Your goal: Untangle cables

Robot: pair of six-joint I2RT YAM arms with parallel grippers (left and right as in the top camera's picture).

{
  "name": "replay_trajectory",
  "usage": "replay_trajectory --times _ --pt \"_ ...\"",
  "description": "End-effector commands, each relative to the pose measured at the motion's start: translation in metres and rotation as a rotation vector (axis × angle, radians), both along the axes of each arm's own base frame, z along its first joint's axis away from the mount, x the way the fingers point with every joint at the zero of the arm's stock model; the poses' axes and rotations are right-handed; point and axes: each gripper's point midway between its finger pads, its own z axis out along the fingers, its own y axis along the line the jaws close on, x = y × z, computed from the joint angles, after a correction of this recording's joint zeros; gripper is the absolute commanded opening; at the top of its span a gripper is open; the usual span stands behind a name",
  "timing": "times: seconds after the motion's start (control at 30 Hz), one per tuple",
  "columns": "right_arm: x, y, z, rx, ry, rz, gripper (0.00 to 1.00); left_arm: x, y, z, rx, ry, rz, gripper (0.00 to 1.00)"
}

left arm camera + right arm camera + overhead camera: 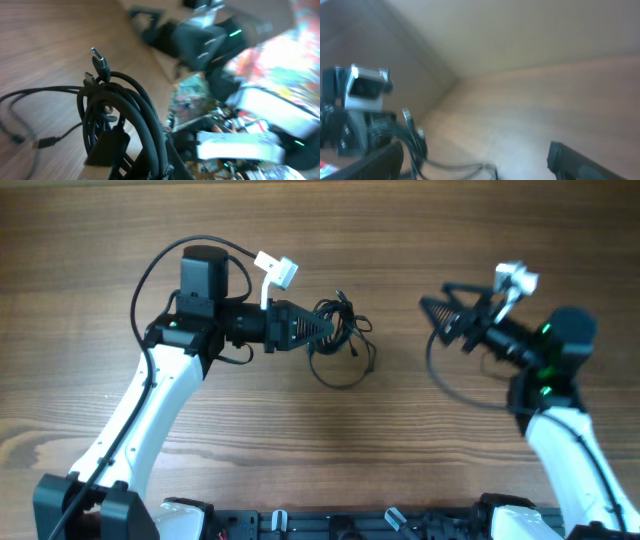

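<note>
Clump of thin black cables (pixel 350 322) hangs above mid brown wooden bench (pixel 400 240) in our overhead view, left gripper (pixel 330 327) jaws clamped on it; right gripper (pixel 432 315) jaws gape empty over the bench's right side. Left wrist: we see the cables looped above the bench. Right wrist: jaws wide, nothing between.

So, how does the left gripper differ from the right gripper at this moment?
The left gripper is shut on the cables; the right gripper is open and holds nothing. The left gripper is at the cables; the right gripper stands apart from them. Both are black and point toward each other.
</note>
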Motion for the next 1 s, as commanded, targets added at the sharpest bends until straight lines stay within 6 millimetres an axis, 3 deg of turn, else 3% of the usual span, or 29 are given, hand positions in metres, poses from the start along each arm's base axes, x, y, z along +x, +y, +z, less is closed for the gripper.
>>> replay_trajectory --times 0.0,0.1,0.2,0.3,0.4,0.57,0.73,0.87,0.97 --pt "0.014 -0.007 0.013 -0.176 -0.054 0.025 0.95 0.036 0.008 -0.014 0.120 -0.022 0.177 0.04" --pt "0.002 -0.005 -0.002 -0.239 0.006 0.073 0.96 0.036 -0.003 0.006 0.002 -0.126 0.075 0.04" --pt "-0.021 0.012 -0.005 -0.222 -0.052 0.242 0.96 0.008 -0.010 0.020 -0.193 -0.144 -0.192 0.04" --pt "-0.033 0.022 0.000 -0.160 -0.095 0.354 0.96 0.002 -0.013 0.002 -0.223 0.020 -0.251 0.04" --pt "-0.047 0.034 0.005 -0.067 -0.144 0.490 0.96 -0.004 -0.025 -0.011 -0.217 0.070 -0.284 0.04" --pt "-0.045 0.053 -0.022 -0.023 -0.055 0.564 0.95 -0.026 -0.051 -0.010 -0.219 0.053 -0.375 0.04" --pt "-0.054 0.079 -0.036 0.010 -0.008 0.661 0.91 -0.034 -0.059 -0.009 -0.221 0.041 -0.409 0.04" --pt "-0.057 0.086 -0.036 0.002 -0.021 0.684 0.67 -0.035 -0.060 -0.009 -0.220 0.043 -0.412 0.04" --pt "-0.056 0.086 -0.039 -0.003 0.000 0.673 0.35 -0.032 -0.057 -0.009 -0.220 0.044 -0.401 0.07"
